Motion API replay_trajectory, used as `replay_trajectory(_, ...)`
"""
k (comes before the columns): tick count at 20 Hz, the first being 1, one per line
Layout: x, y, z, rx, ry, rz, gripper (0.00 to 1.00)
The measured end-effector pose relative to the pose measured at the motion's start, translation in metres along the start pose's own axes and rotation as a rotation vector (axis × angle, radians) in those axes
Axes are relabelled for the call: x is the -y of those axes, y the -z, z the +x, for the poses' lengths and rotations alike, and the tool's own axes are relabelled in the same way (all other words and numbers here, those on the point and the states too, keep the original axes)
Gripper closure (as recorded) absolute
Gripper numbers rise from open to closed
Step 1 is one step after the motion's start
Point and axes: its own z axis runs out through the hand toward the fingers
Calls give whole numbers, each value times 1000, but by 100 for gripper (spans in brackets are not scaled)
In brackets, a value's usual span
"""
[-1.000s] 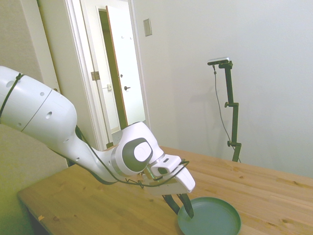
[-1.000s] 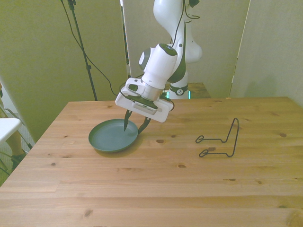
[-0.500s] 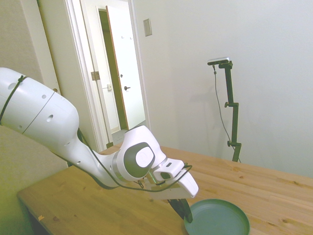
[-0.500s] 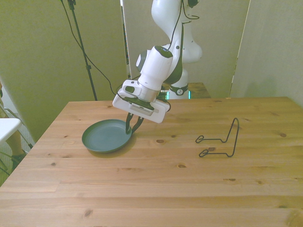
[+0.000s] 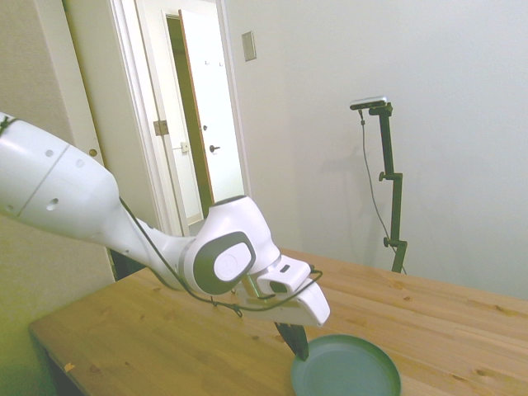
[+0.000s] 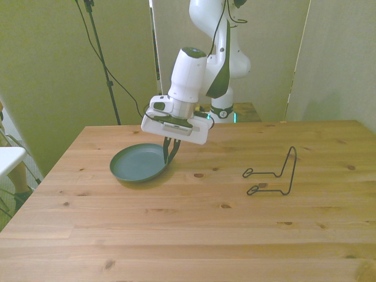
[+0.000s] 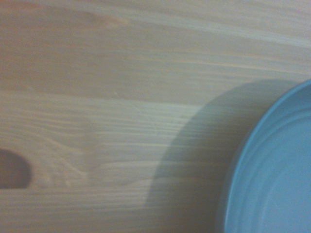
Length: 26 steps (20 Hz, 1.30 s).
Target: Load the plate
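The gripper (image 6: 171,157) hangs from the white arm (image 6: 187,76) with its two dark fingers (image 6: 169,151) drawn together on the rim of the plate (image 6: 138,164), pinching it at the edge nearest the front view's right. The plate is tilted (the pinched side is raised and a shadow shows under it in the wrist view), toward the table's (image 6: 194,229) far corner on the front view's left. In the side view the fingers (image 5: 295,340) meet the plate (image 5: 346,370) at its rim. A black wire rack (image 6: 272,175) stands well apart, toward the edge on the front view's right.
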Motion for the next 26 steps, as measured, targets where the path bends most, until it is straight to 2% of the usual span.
replay_trajectory(7, 27, 129, -9, 97, 8, 199, 100)
replay_trajectory(11, 62, 201, -15, 161, 43, 335, 100)
replay_trajectory(14, 89, 238, -17, 230, 75, 418, 100)
replay_trajectory(19, 134, 260, -25, 352, 150, 523, 100)
replay_trajectory(22, 149, 254, -30, 433, 183, 567, 100)
replay_trajectory(26, 159, 240, -34, 491, 209, 589, 100)
